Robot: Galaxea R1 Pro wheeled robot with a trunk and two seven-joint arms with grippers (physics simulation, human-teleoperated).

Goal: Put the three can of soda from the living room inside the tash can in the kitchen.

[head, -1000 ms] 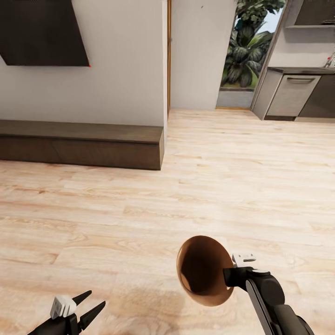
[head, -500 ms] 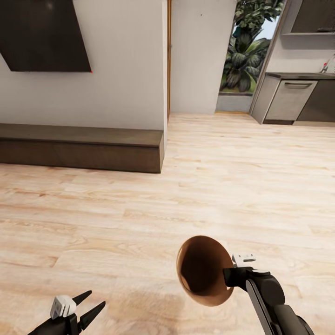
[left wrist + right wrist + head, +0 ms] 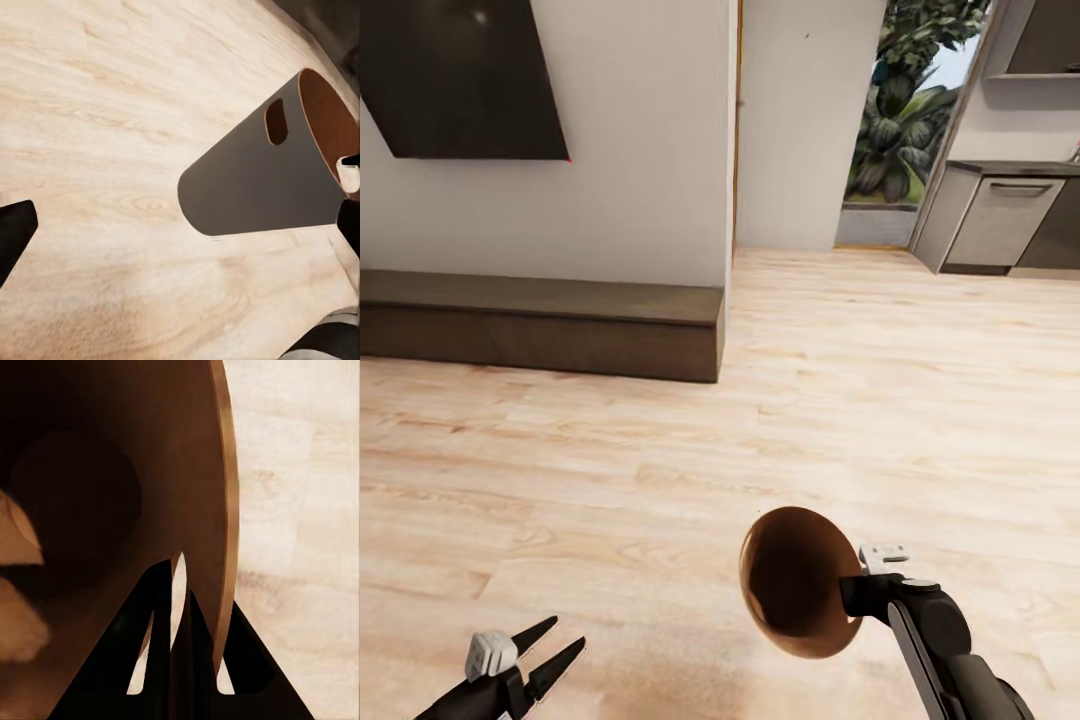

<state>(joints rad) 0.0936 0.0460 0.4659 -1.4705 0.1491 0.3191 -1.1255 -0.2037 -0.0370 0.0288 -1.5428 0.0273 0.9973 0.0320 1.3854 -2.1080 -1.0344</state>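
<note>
Wood floor [image 3: 660, 450]; low bench [image 3: 540, 325] ahead-left; trash can [image 3: 795, 580] held roughly upright.

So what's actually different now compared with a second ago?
Mostly the view: the whole room slid slightly right and down in the head picture, so the camera moved, not the furniture. The right hand still grips the rim of the trash can, held roughly upright, copper inside facing the camera. The left hand stays open and empty above the wood floor.
</note>
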